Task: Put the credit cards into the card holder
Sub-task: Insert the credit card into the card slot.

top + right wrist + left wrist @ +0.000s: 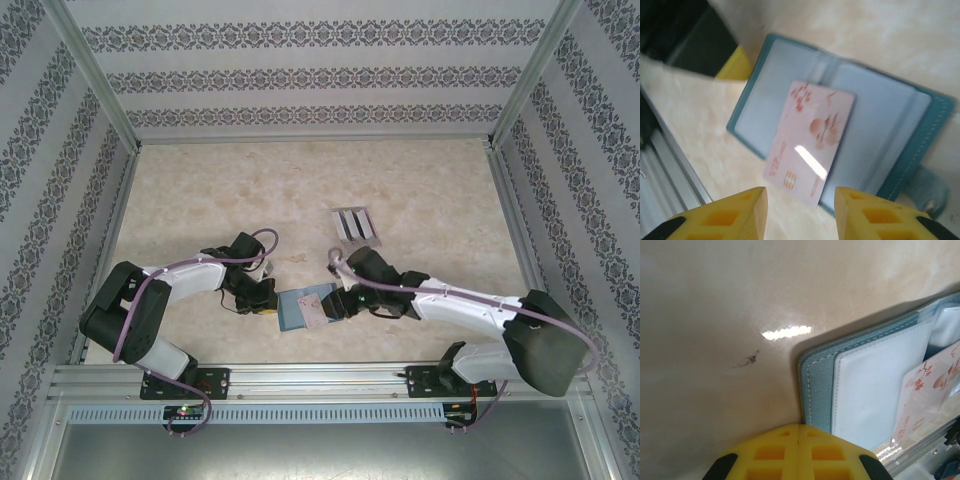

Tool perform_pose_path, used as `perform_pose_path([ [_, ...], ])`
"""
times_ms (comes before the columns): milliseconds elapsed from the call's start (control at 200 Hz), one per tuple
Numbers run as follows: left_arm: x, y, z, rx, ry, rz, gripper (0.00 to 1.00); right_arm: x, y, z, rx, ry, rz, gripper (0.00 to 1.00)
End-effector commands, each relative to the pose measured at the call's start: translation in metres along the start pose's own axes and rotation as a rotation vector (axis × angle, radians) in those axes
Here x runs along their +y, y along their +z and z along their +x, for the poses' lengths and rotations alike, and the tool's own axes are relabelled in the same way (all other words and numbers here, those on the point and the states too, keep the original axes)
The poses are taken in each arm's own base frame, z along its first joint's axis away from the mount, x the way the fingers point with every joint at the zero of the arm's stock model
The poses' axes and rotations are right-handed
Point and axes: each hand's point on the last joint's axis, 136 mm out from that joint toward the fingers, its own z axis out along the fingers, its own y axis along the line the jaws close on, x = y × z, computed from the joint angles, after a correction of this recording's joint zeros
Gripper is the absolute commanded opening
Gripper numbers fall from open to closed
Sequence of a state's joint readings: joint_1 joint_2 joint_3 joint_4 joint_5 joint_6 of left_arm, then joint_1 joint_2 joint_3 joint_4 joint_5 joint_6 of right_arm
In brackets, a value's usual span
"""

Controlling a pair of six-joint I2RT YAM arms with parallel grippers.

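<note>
The card holder [292, 312] is a teal wallet lying open and flat on the table, with pale clear pockets facing up [880, 115]. One credit card [810, 135], pale pink with a flower print and a gold chip, lies slanted across the wallet's middle. Its near end sticks out past the wallet's edge. I cannot tell whether its far end is inside a pocket. My right gripper [800, 200] is open just above that near end, nothing between its fingers. My left gripper [799, 427] is shut, its tip at the wallet's stitched edge [817, 385]. The same card [927, 390] lies across the wallet's middle.
A grey ridged three-slot rack [355, 225] stands on the table behind the right arm. The metal rail [320, 378] runs along the near edge just in front of the wallet. Patterned walls enclose the table on three sides.
</note>
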State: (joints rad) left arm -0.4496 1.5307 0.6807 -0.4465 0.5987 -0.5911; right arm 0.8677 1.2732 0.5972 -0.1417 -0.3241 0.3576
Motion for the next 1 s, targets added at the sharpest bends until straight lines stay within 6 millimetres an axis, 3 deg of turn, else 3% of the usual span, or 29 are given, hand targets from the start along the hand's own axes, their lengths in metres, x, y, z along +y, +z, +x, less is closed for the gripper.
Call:
perform_pose_path([
  [0,0.004,0.005,-0.009,-0.024,0.006,-0.021,0.0,-0.014,-0.005,0.015,0.0,-0.313,0.119,0.44],
  [130,0.004,0.003,-0.01,-0.03,0.011,-0.032,0.0,0.01,-0.007,0.013,-0.092,-0.602,0.064,0.56],
  [220,0.003,0.002,-0.01,-0.017,0.012,-0.038,0.0,0.031,-0.008,0.026,-0.138,-0.921,-0.03,0.66],
  [315,0.0,-0.001,-0.011,-0.032,0.006,-0.024,0.01,0.03,-0.008,0.019,-0.209,-1.125,0.007,0.73],
  [410,-0.007,-0.004,-0.013,-0.034,0.011,-0.006,0.04,0.02,-0.003,0.021,-0.144,-1.303,0.04,0.8],
  [580,-0.018,-0.014,-0.02,-0.08,0.007,0.029,0.1,0.012,0.01,0.018,-0.056,-1.311,-0.005,0.8],
  [724,-0.02,-0.01,-0.022,-0.068,-0.005,0.033,0.1,0.007,0.027,0.011,-0.001,-1.309,-0.001,0.79],
  [864,-0.023,-0.016,-0.025,-0.098,0.004,0.034,0.1,0.008,0.037,0.015,0.047,-1.286,-0.05,0.75],
  [994,-0.025,-0.021,-0.026,-0.116,0.009,0.033,0.11,0.002,0.043,0.007,0.052,-1.249,-0.005,0.72],
])
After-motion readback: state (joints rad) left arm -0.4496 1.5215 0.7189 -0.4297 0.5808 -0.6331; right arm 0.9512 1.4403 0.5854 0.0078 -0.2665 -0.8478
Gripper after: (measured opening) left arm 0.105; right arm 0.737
